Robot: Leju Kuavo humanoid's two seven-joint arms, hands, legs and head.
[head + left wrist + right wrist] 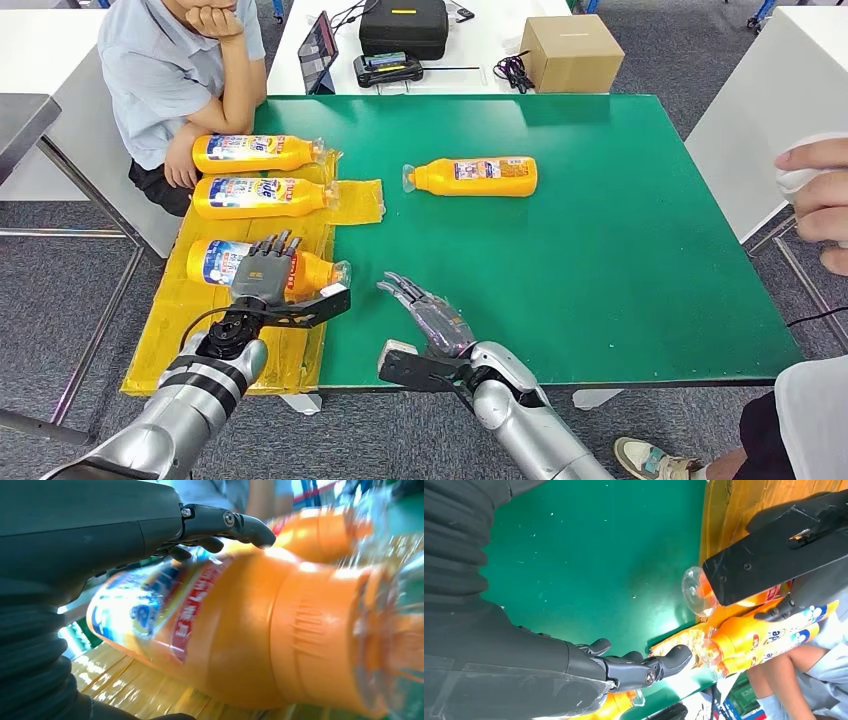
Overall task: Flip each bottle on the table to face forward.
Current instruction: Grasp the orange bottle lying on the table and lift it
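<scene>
Three orange bottles lie on a yellow mat (180, 330) at the left of the green table (600, 260): a far one (255, 153), a middle one (260, 196) and the nearest one (215, 262). My left hand (265, 268) is open over the nearest bottle (240, 630), fingers (250, 527) laid over its top. Its clear cap (696, 590) points toward the green surface. A fourth bottle (475, 177) lies alone on the green, cap to the left. My right hand (430, 315) hovers open over the table's front edge, holding nothing, its fingers (644, 667) apart.
A person sits at the table's far left corner, forearm (235, 105) close to the far bottle. Another person's hand (820, 195) shows at the right edge. Behind the table, a white desk carries a cardboard box (570, 52), a black case (403, 25) and a tablet (320, 42).
</scene>
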